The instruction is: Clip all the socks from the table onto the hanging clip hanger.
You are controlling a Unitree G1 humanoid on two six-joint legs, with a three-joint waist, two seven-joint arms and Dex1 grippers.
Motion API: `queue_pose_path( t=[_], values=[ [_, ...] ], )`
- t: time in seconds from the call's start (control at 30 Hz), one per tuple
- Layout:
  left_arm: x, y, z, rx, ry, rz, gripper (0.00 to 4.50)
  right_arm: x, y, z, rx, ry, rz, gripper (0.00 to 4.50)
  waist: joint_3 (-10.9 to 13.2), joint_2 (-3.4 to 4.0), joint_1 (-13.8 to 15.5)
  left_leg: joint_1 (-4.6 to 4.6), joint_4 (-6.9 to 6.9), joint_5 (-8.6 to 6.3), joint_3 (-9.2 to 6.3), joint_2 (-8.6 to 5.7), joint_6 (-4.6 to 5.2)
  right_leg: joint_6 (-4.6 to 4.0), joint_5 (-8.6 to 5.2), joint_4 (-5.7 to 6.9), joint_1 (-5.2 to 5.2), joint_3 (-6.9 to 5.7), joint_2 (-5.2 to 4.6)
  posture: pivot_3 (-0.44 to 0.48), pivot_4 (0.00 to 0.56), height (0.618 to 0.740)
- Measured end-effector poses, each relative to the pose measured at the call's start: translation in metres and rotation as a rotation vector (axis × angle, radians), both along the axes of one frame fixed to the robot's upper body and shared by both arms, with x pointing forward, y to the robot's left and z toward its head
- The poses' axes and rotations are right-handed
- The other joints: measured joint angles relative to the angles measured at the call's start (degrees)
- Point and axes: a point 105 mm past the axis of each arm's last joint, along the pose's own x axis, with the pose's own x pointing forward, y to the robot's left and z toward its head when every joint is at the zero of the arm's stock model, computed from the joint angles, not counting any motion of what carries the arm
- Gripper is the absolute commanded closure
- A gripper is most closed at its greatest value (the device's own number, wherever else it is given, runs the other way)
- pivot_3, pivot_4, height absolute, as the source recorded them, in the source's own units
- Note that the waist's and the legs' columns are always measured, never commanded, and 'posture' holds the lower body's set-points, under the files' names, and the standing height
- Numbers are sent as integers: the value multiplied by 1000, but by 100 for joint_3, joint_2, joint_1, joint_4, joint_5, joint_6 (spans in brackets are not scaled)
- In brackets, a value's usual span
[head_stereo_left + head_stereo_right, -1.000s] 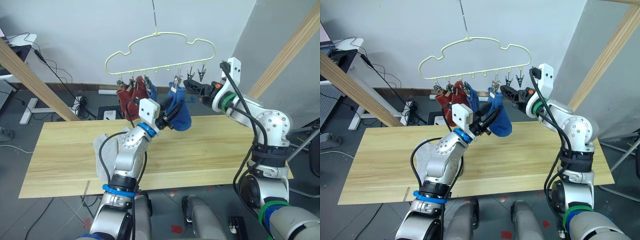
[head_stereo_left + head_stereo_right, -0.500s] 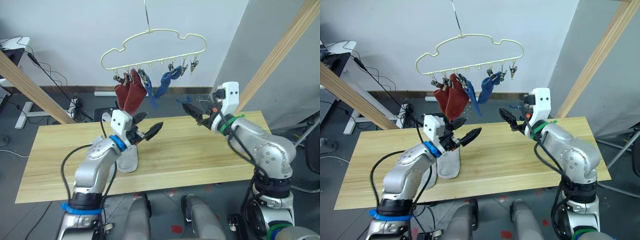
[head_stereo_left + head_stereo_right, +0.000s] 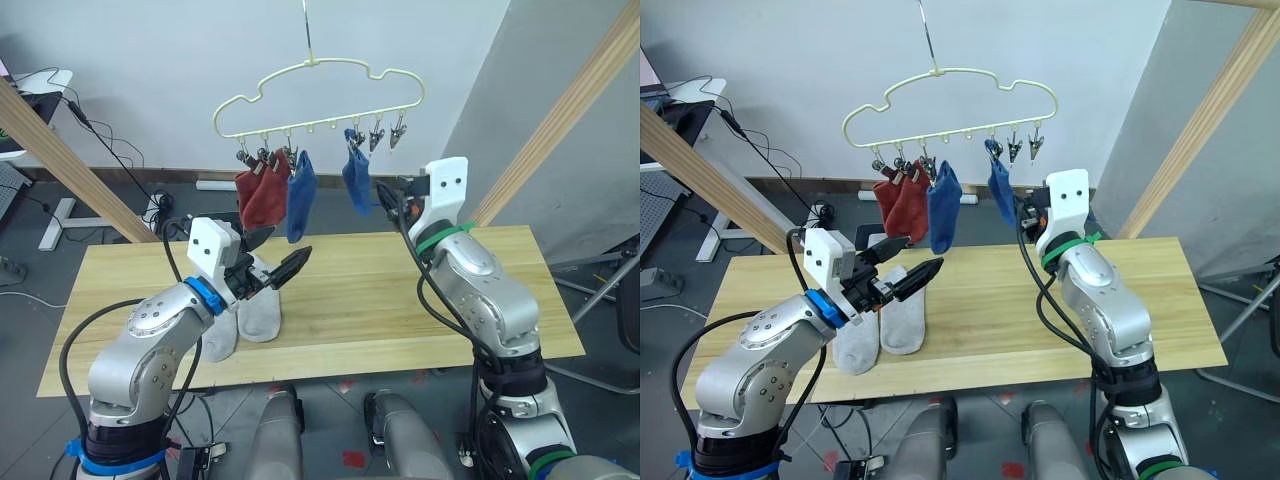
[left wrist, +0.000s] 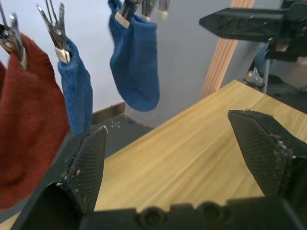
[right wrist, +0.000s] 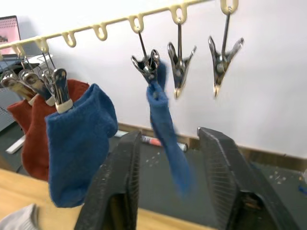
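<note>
Head view, second blue sock (image 3: 355,183) now clipped

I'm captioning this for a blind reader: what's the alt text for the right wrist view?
Two blue socks hang clipped on the pale yellow clip hanger, beside rust red socks and two empty clips. The right gripper is partly open at the lower end of one blue sock.

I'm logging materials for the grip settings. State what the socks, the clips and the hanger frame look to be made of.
Blue socks, rust red socks, light grey socks: soft knit fabric, matte and fuzzy-edged.
Small dark clips: apparently metal, with shiny glints.
Pale yellow cloud-shaped hanger frame: thin, smooth, probably coated wire or plastic.
</note>
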Motion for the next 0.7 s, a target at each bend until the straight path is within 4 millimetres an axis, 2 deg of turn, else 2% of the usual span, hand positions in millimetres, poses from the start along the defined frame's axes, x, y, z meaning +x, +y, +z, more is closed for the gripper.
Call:
queue_pose_path(
  t=[0.3, 0.47, 0.7],
  values=[
    [-3, -4, 20, -95, -45, -27, 0, 26, 8, 12, -8, -79, -60, 2407, 2, 0, 12, 0, -1, 0, 1, -1, 0, -1, 1, 0, 0, 0, 0, 55, 298, 740],
    [-3, -2, 22, -97, -45, -21, 0, 38, 8, 21, 9, -116, -98, 2407, 3, 1, 19, 0, -1, 0, 0, -1, 0, -4, 2, 0, 0, -1, 0, 75, 301, 740],
    [-5, -2, 23, -95, -47, -18, 0, 51, 4, 13, 21, -81, -147, 2407, 6, 3, 32, -1, -1, 0, 0, -1, 0, -13, 8, 0, 0, -1, -1, 84, 305, 740]
  ],
)
